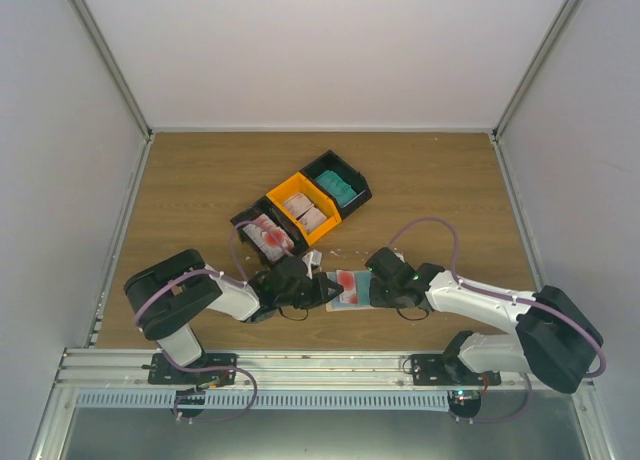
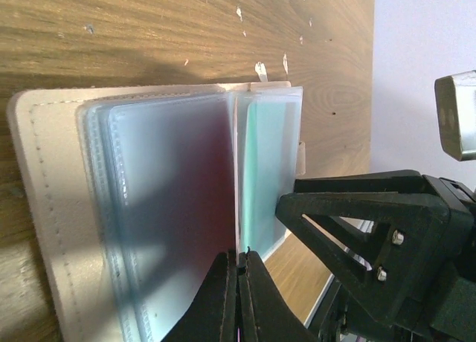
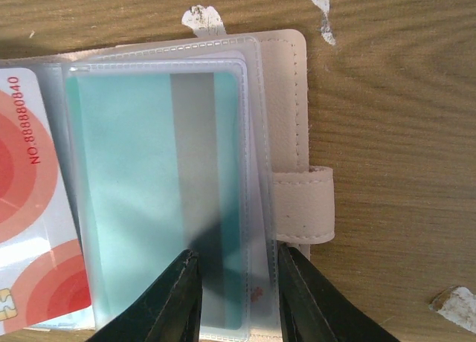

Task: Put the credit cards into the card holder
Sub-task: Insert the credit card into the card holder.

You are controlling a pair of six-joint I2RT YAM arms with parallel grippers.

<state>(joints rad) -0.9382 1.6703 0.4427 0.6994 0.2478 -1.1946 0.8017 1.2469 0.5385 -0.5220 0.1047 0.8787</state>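
While the left hand [image 2: 238,260] is clamping a red-and-white card, the half-open, empty right hand [image 3: 236,254] is at the edge of a teal card's sleeve; next, closing on that edge.

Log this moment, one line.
holder open | left tool shut on red-and-white card | right tool open over sleeved teal card

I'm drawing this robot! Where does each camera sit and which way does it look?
Top external: high behind the arms, looking down at the table, bins, left gripper and right gripper.
Left wrist: on the left arm, facing the open card holder; the shut left gripper and a right gripper finger show.
Right wrist: on the right arm, looking down at a teal card; its spread fingers show.
Shared: all see the card holder.
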